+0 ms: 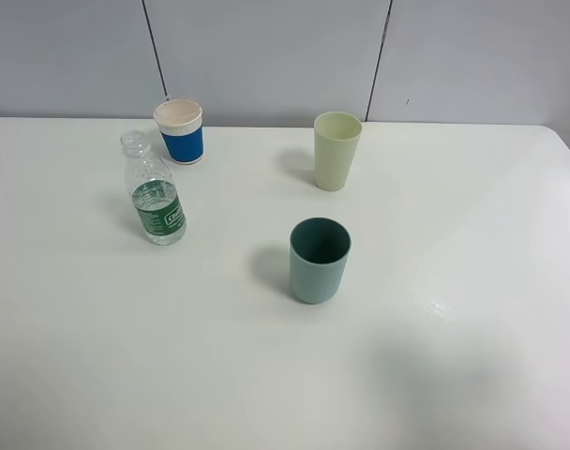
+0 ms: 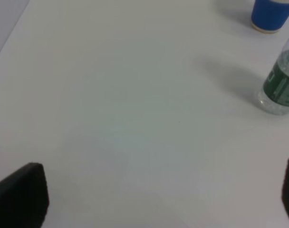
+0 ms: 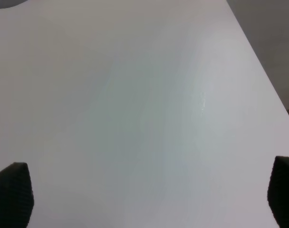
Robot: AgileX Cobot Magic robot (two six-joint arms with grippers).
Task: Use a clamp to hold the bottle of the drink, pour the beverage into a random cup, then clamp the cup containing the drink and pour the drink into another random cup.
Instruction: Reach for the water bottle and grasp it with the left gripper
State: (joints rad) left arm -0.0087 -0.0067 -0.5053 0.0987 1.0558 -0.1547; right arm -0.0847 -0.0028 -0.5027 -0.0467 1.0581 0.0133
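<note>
The clear plastic bottle (image 1: 153,183) is wearing a green label (image 1: 160,215) with a small white-framed mark on it, but its letters are coming out too small and blurred for me to read. No other lettering is showing.

Noted only as matte black, blunt-cornered fingertips (image 2: 20,195) on left gripper (image 2: 158,192); same black on right gripper (image 3: 147,192), with fine knurled surface texture.

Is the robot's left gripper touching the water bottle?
Apart. The left wrist view shows bare table between the left gripper and the water bottle.
</note>
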